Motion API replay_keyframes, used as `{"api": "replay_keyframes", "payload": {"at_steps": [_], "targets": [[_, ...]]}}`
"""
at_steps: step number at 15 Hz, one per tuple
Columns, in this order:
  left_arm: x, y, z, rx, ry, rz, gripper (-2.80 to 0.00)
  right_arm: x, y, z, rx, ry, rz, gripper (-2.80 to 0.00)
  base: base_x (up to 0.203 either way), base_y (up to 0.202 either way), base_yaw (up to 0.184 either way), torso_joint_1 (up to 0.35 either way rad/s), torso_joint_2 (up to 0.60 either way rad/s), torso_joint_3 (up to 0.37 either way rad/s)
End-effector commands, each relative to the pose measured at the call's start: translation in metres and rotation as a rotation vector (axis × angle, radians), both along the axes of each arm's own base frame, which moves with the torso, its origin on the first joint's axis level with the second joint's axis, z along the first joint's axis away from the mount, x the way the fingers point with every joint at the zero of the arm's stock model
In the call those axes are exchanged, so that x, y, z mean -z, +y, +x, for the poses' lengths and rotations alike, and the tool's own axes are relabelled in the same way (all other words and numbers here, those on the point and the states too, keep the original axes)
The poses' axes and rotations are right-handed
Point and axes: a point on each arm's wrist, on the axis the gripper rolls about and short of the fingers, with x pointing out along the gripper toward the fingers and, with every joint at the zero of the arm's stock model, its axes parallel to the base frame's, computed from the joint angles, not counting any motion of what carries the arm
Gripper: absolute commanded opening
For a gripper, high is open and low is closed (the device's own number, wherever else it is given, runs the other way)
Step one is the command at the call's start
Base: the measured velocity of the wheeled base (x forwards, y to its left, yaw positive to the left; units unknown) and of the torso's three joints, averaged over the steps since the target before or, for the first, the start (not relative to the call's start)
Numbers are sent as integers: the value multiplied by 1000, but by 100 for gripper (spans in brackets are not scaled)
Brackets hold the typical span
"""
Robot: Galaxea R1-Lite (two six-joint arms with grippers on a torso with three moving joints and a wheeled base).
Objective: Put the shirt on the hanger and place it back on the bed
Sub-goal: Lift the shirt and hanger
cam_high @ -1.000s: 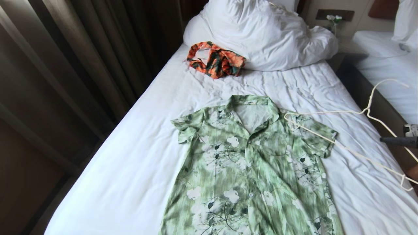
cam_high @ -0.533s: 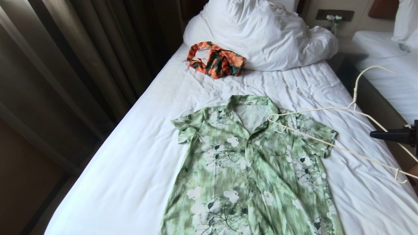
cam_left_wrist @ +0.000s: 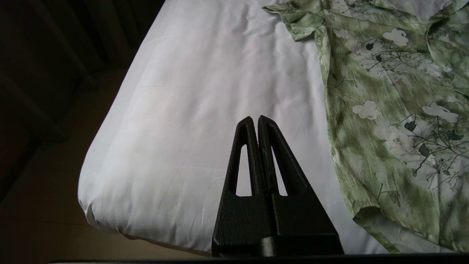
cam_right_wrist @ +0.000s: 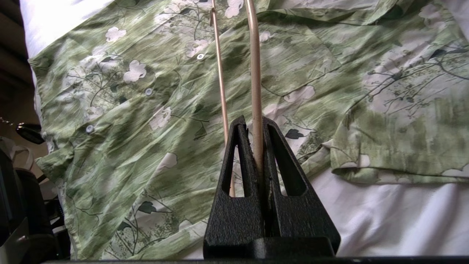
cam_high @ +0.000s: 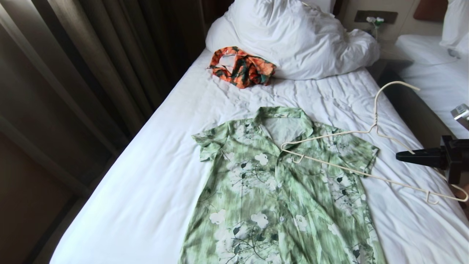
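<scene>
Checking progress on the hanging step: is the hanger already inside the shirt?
No, the hanger lies over the shirt, its tip near the collar, gripped by the right gripper.

Dark curtains (cam_high: 91, 66), second bed (cam_high: 436, 73) beyond.

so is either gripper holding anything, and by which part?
Right gripper grips the hanger by one wire of its frame, over the shirt. Left gripper is shut, empty.
</scene>
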Motion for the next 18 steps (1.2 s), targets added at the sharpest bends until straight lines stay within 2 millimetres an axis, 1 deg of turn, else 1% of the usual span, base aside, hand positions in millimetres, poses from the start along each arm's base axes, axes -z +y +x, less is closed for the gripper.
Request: {"api": "replay_keyframes", "payload": {"at_steps": [1, 4, 6, 7, 8, 10, 12, 13, 15, 16, 18], "targets": [[0, 0, 0, -2, 1, 4, -280, 9, 2, -3, -14, 16, 16, -280, 0, 0, 0, 0, 0, 0], [0, 0, 0, 0, 1, 0, -280, 13, 3, -4, -40, -90, 3, -280, 0, 0, 0, 0, 0, 0], [0, 0, 0, -2, 1, 7, -280, 7, 7, -4, -51, -105, 12, -280, 0, 0, 0, 0, 0, 0], [-1, 0, 0, 0, 2, 14, -280, 1, 9, -8, -52, -111, 18, -280, 0, 0, 0, 0, 0, 0], [-7, 0, -2, 9, -17, 15, -280, -4, 12, -11, -56, -109, 32, -280, 0, 0, 0, 0, 0, 0], [-33, -1, -3, 53, -21, -3, -280, -10, 12, -14, -56, -92, 65, -280, 0, 0, 0, 0, 0, 0], [-56, -3, 8, 131, 69, -28, -280, -19, 13, -16, -36, -62, 101, -280, 0, 0, 0, 0, 0, 0], [-64, -4, 18, 189, 131, -41, -280, -25, 13, -17, -25, -47, 120, -280, 0, 0, 0, 0, 0, 0], [-78, -7, 47, 286, 275, -78, -280, -41, 8, -13, 2, -37, 150, -280, 0, 0, 0, 0, 0, 0], [-85, -8, 66, 334, 338, -105, -280, -51, 2, -9, 31, -22, 177, -280, 0, 0, 0, 0, 0, 0], [-95, -13, 110, 413, 435, -165, -280, -64, -7, -8, 91, 44, 253, -280, 0, 0, 0, 0, 0, 0]]}}
